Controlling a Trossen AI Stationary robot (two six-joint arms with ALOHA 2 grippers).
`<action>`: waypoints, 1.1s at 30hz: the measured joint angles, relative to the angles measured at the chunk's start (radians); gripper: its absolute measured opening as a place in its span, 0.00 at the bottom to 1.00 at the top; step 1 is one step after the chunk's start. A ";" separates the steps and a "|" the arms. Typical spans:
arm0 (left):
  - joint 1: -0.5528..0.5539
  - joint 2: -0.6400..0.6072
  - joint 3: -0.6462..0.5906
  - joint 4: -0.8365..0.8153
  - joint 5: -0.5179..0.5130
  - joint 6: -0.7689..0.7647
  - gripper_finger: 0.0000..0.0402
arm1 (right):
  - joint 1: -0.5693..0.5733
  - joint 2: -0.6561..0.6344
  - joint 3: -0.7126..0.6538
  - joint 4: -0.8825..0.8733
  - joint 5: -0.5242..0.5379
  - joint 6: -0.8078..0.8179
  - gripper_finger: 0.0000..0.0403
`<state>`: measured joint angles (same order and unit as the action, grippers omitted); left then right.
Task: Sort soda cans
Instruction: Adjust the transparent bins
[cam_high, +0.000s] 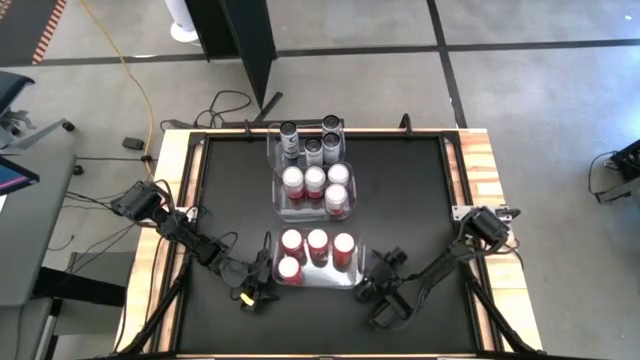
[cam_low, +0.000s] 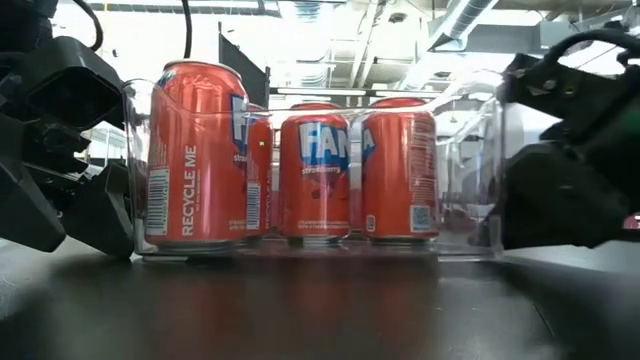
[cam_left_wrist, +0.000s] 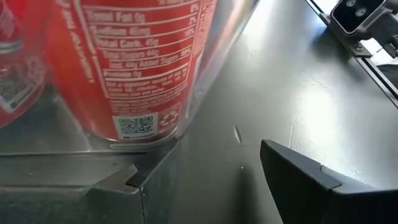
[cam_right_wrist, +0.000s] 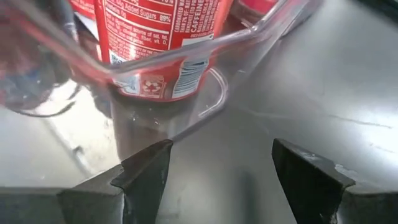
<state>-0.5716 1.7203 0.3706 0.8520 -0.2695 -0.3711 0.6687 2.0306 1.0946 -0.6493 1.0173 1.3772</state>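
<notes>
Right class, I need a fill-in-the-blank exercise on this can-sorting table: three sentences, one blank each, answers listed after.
1. The near bin holds ___ red cans.
2. The dark grey cans stand in the ___ bin.
3. The left gripper and right gripper both have ___ fingers and hold nothing.

Missing words: four; far; open

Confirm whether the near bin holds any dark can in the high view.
No: the near bin holds only four red cans, and the dark cans stand in the far bin.
</notes>
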 joint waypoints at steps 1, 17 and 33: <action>0.000 0.000 0.000 -0.001 -0.005 -0.002 0.56 | -0.006 -0.001 0.000 -0.002 0.001 -0.001 0.76; 0.003 -0.002 0.005 -0.037 -0.084 -0.081 0.55 | -0.048 -0.001 0.007 -0.009 -0.054 0.007 0.76; -0.021 -0.002 0.005 -0.045 -0.069 -0.127 0.49 | 0.029 -0.007 0.009 -0.018 -0.186 0.058 0.83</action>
<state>-0.5929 1.7180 0.3752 0.8074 -0.3382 -0.4977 0.6978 2.0239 1.1034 -0.6673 0.8316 1.4355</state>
